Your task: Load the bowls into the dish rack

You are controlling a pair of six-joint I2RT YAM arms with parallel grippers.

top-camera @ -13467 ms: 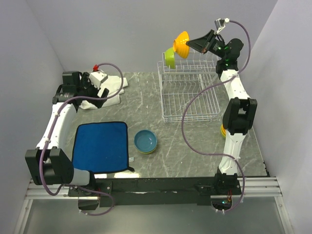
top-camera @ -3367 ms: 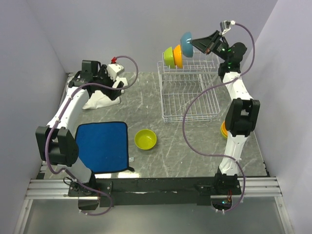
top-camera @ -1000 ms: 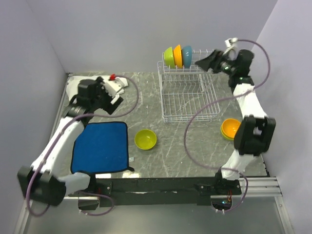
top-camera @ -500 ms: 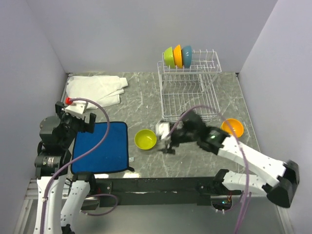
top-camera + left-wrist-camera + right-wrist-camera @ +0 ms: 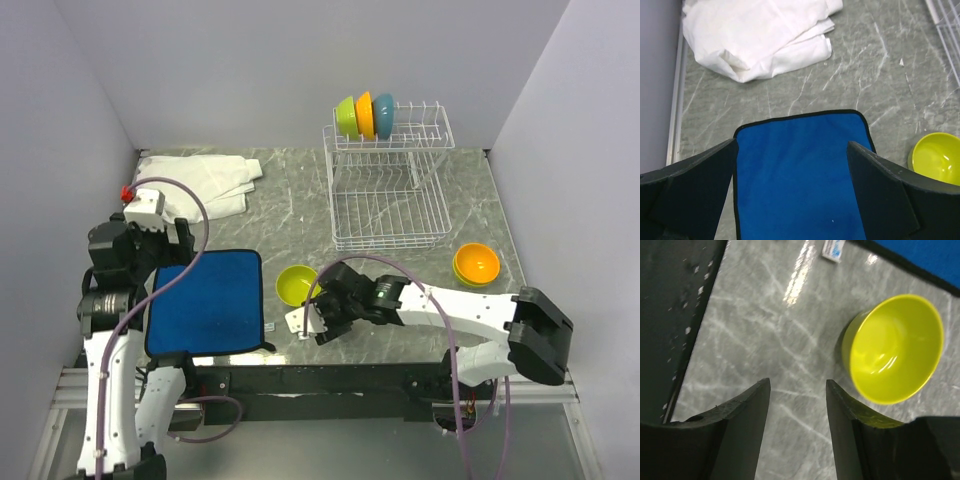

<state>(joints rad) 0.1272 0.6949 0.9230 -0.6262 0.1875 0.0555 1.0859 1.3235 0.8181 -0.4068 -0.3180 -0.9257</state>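
A yellow bowl (image 5: 297, 284) (image 5: 939, 157) (image 5: 895, 350) sits upright on the table, right of the blue mat. My right gripper (image 5: 322, 320) (image 5: 797, 385) hovers low just in front of it and to its right. The jaws stand partly apart with only bare table between them, and the bowl lies beside one finger, not between them. An orange bowl (image 5: 476, 264) rests at the right. The white dish rack (image 5: 390, 205) holds lime green (image 5: 347, 117), orange (image 5: 365, 114) and blue (image 5: 383, 112) bowls on edge on its upper shelf. My left gripper (image 5: 172, 240) (image 5: 791, 144) is wide open above the mat, holding nothing.
A blue cloth mat (image 5: 205, 300) (image 5: 800, 175) lies at the front left. A crumpled white cloth (image 5: 195, 180) (image 5: 760, 35) lies at the back left. The black front rail (image 5: 670, 315) runs close beside my right gripper.
My right arm swung down from the rack's top shelf to the front of the table beside the yellow bowl, its jaws opening partway. The left arm drew back from the white cloth to above the mat.
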